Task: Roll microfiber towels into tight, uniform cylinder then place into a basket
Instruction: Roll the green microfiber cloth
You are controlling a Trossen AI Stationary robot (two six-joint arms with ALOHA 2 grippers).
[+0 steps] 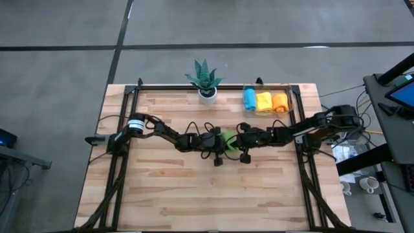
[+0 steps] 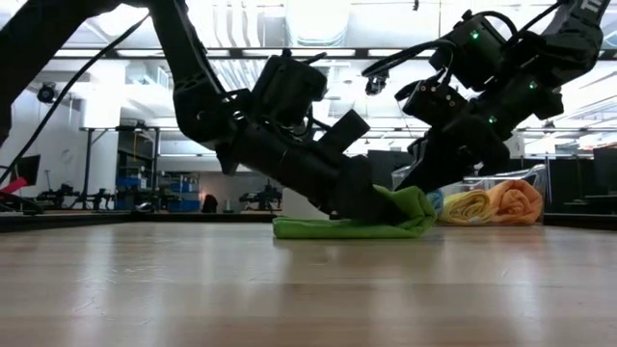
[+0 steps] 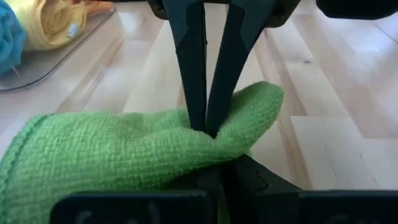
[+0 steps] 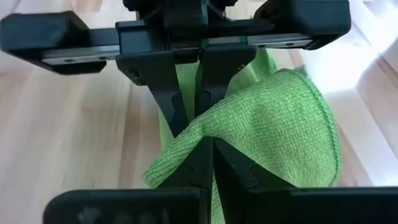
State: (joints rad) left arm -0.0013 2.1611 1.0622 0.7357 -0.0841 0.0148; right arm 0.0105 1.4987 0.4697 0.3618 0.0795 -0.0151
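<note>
Both arms meet at the middle of the desk [image 1: 194, 194]. The left claw [image 1: 222, 144] is fully closed, its fingers pinching a fold of the green towel [image 1: 228, 139]. The right claw [image 1: 237, 141], facing it from the opposite side, is likewise closed on the same towel. The green towel lies bunched on the desk between the two claws, partly lifted at the pinched edge. The basket [image 1: 290, 97] stands at the far right corner, holding three rolled towels side by side: blue [image 1: 250, 99], yellow [image 1: 264, 100] and orange [image 1: 279, 101]. A potted plant [image 1: 206, 81] stands just left of the basket.
</note>
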